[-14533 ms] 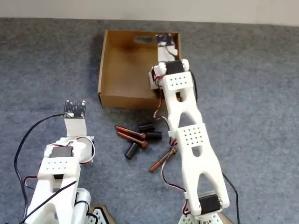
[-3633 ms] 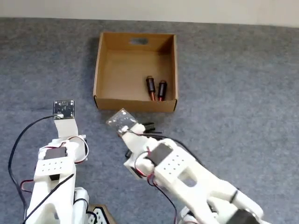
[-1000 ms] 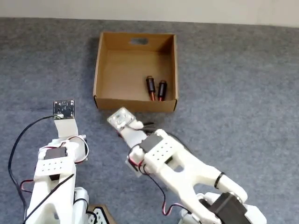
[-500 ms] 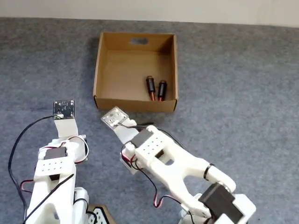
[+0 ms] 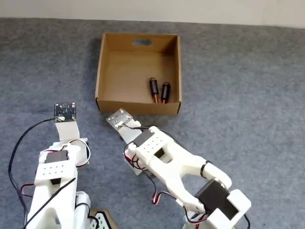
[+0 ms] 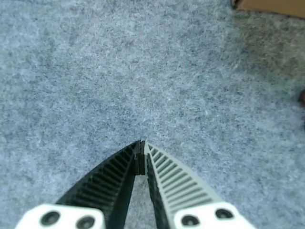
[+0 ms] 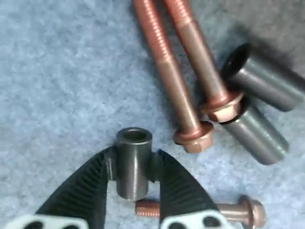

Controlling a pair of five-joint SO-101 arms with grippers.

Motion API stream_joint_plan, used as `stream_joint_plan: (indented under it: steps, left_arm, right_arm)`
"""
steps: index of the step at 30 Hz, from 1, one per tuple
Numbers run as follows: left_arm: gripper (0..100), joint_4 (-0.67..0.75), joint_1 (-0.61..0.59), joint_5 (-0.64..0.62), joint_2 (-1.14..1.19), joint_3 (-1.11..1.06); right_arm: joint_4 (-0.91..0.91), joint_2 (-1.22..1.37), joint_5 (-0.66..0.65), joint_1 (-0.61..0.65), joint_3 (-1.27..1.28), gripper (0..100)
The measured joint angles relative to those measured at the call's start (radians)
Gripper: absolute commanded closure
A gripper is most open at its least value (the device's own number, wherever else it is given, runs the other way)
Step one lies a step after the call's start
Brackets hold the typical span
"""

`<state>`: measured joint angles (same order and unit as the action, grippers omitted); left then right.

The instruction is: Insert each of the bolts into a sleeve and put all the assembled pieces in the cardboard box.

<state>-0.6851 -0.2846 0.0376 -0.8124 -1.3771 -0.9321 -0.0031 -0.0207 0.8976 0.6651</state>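
My right gripper (image 7: 133, 155) pinched a sleeve (image 7: 133, 167) just in front of the cardboard box (image 5: 101, 71), beside loose bolts (image 7: 171, 90). My left gripper (image 6: 143, 145), fingers pressed together, sat farther from that box.

Copper-coloured metal bolts (image 7: 174, 90): semi-gloss, threaded shanks; dark grey cylindrical metal sleeve (image 7: 133, 164): smooth, dull sheen. Black plastic fingers (image 7: 83, 191): matt w/ ribbed pads. Brown cardboard box (image 5: 143, 107): matt paper; grey carpeted bench (image 5: 248, 95): fuzzy, rough cloth.
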Motion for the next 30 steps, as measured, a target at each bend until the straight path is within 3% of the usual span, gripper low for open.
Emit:
stream_joint_plan:
  steps: [6,9,12,19,24,27,30]
  left_arm:
    - [98,0.0,0.0,0.0,0.0,0.0]
    - [98,0.0,0.0,0.0,0.0,0.0]
    - [98,0.0,0.0,0.0,0.0,0.0]
    - [98,0.0,0.0,0.0,0.0,0.0]
    - [98,0.0,0.0,0.092,0.0,0.0]
    - [98,-0.005,0.0,0.118,0.0,0.0]
    - [98,-0.095,0.032,0.129,0.0,0.04]
  right_arm:
    - [-0.048,-0.109,0.0,0.009,0.009,99.3]
    - [-0.107,-0.265,0.0,-0.054,0.011,99.3]
    - [-0.172,-0.439,0.0,-0.199,0.011,99.3]
    - [-0.241,-0.707,0.0,-0.674,0.091,99.3]
    - [-0.104,-0.735,0.0,-0.888,0.307,99.3]
    - [0.055,-0.741,0.035,-0.948,0.457,99.3]
    - [0.176,-0.743,0.074,-0.968,0.555,99.3]
